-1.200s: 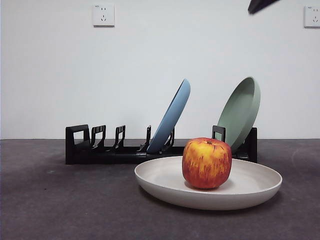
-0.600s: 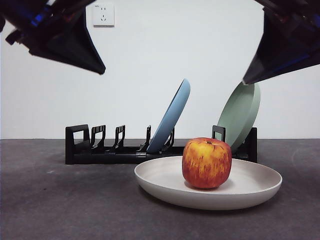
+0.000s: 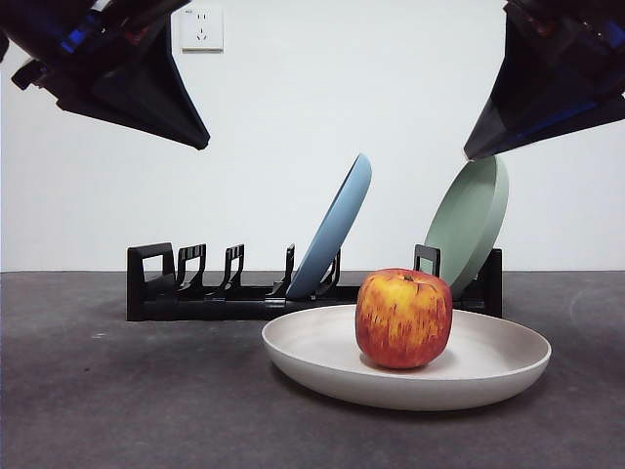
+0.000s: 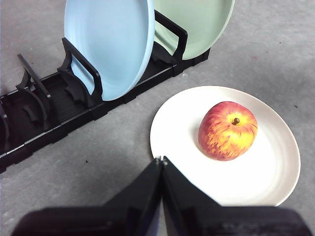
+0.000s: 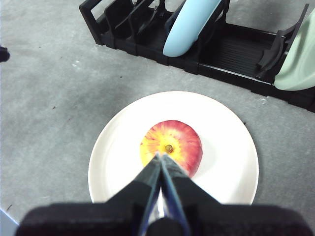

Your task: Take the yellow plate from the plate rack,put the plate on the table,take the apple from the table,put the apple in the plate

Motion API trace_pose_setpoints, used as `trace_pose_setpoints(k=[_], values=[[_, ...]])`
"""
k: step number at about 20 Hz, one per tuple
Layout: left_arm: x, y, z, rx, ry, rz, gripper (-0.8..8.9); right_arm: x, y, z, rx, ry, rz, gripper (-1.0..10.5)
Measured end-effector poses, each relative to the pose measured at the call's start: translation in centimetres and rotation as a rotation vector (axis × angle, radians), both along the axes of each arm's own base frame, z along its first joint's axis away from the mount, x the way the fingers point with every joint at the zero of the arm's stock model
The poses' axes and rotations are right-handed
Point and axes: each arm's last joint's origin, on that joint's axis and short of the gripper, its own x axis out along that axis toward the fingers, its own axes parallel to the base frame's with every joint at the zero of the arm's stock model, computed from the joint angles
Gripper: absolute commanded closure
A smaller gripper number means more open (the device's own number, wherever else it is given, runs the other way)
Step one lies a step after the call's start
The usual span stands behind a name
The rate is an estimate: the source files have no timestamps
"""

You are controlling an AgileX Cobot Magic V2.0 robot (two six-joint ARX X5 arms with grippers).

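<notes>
Looking level across the table point(image 3: 117, 410) in the front view, you see the apple point(image 3: 403, 319) sitting in the yellow plate point(image 3: 322, 366), which lies flat just in front of the plate rack point(image 3: 156, 283). A blue plate point(image 3: 337, 230) and a pale green plate point(image 3: 471, 220) lean in the rack's slots. Two dark arm shapes hang at the top corners, well above everything; this view does not tell you which is which, and their upper parts are cut off by the frame.

From the left wrist view, the left gripper point(image 4: 160, 162) has its jaws pressed together with nothing between them. The plate's near rim lies just ahead of the jaw tips, and the apple sits beyond them and off to one side. The rack's left end runs out of the picture.

From the right wrist view, the right gripper point(image 5: 161, 160) is also clenched and empty. Its jaw tips overlap the apple here, but the front view shows both arms high up, so you should read that as hovering above the fruit, not touching it. The near part of the plate is hidden behind the jaws.

By my judgement every step is finished: plate on the table, apple in the plate. Your next move calls only for keeping both arms clear of the plates in the rack; no further grasp seems needed.
</notes>
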Motion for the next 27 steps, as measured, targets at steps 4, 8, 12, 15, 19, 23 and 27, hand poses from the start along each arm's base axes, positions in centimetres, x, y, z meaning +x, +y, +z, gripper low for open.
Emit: trace_pose_setpoints(k=[4, 8, 12, 15, 19, 23, 27], values=[[0.0, 0.0, 0.0, 0.000, 0.000, 0.000, 8.17, 0.0, 0.0, 0.0, 0.000, 0.000, 0.000, 9.5], [-0.7, 0.7, 0.6, -0.004, -0.009, 0.005, 8.17, 0.0, 0.0, 0.0, 0.000, 0.000, 0.000, 9.5], [-3.1, 3.3, 3.4, -0.077, -0.112, 0.017, 8.17, 0.0, 0.0, 0.0, 0.000, 0.000, 0.000, 9.5], [-4.6, 6.0, 5.4, -0.116, -0.257, 0.074, 8.17, 0.0, 0.0, 0.0, 0.000, 0.000, 0.000, 9.5], [-6.5, 10.1, 6.7, -0.157, -0.420, 0.275, 8.17, 0.0, 0.0, 0.0, 0.000, 0.000, 0.000, 9.5], [-7.0, 12.2, 2.5, -0.127, -0.431, 0.403, 8.17, 0.0, 0.0, 0.0, 0.000, 0.000, 0.000, 9.5], [-6.9, 13.3, -2.9, -0.120, -0.469, 0.495, 8.17, 0.0, 0.0, 0.0, 0.000, 0.000, 0.000, 9.5]])
